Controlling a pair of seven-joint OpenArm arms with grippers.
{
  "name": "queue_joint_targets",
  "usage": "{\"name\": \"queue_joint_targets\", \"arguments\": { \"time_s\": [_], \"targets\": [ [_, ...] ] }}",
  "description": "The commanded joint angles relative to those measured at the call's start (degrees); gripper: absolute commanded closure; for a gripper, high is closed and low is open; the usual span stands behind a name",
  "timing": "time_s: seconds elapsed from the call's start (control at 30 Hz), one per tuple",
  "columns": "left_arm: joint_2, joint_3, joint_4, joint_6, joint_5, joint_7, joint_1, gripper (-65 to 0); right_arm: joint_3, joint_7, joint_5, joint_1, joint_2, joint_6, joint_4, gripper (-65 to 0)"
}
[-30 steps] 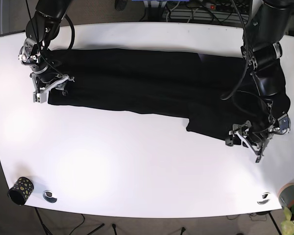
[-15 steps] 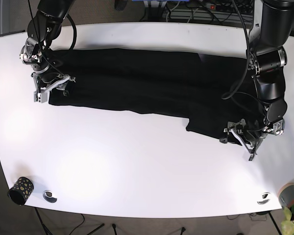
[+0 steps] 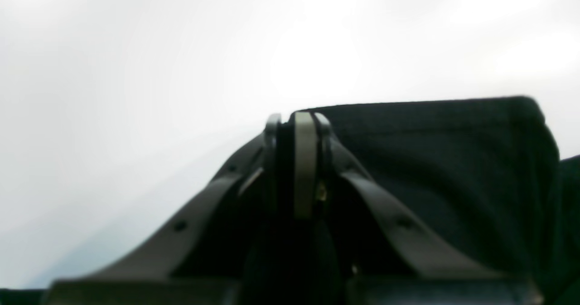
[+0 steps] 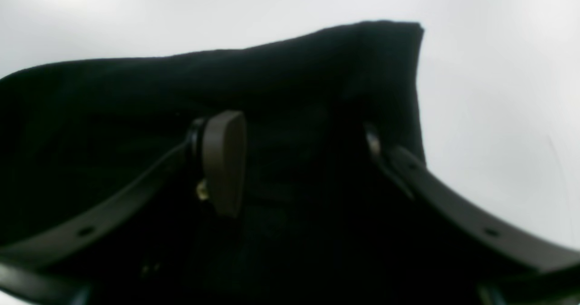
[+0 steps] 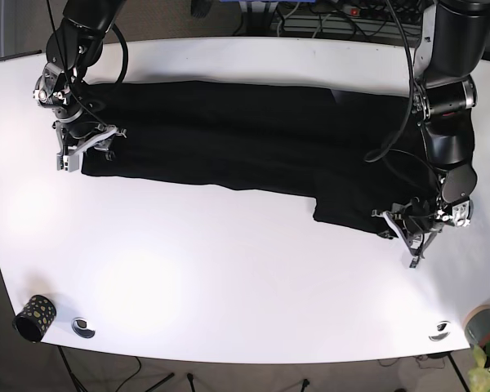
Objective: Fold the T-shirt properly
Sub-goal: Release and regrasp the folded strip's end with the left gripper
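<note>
While the black T-shirt (image 5: 253,139) lies spread lengthwise across the upper half of the white table (image 5: 229,278) in the base view, the left gripper (image 5: 410,231) sits at the garment's lower right corner, and its wrist view shows the two fingers (image 3: 302,160) pressed together on a fold of the dark cloth. At the upper left of the base view the right gripper (image 5: 86,147) rests over the shirt's left end, its fingers (image 4: 224,160) spread wide apart with fabric lying between them.
</note>
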Motion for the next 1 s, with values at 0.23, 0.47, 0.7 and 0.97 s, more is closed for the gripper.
{"name": "queue_joint_targets", "arguments": {
  "time_s": [0.23, 0.47, 0.7, 0.97],
  "targets": [
    [0.56, -0.18, 21.44, -0.27, -1.11, 8.52, 4.27, 0.0, -0.10, -1.49, -0.18, 0.26, 0.20, 0.07, 0.51, -32.0],
    [0.74, -0.18, 39.02, -0.36, -1.11, 16.70, 12.71, 0.0, -0.19, -1.49, -0.18, 0.35, 0.20, 0.07, 0.51, -32.0],
    [0.74, -0.26, 55.46, -0.41, -1.20, 27.42, 20.98, 0.0, -0.19, -1.40, -0.09, 0.35, 0.11, 0.07, 0.43, -32.0],
    [0.82, -5.63, 67.33, -0.41, -1.11, 35.51, 30.65, 0.0, -0.19, -1.40, -0.18, 0.44, 0.11, -0.01, 0.43, -32.0]
  ]
}}
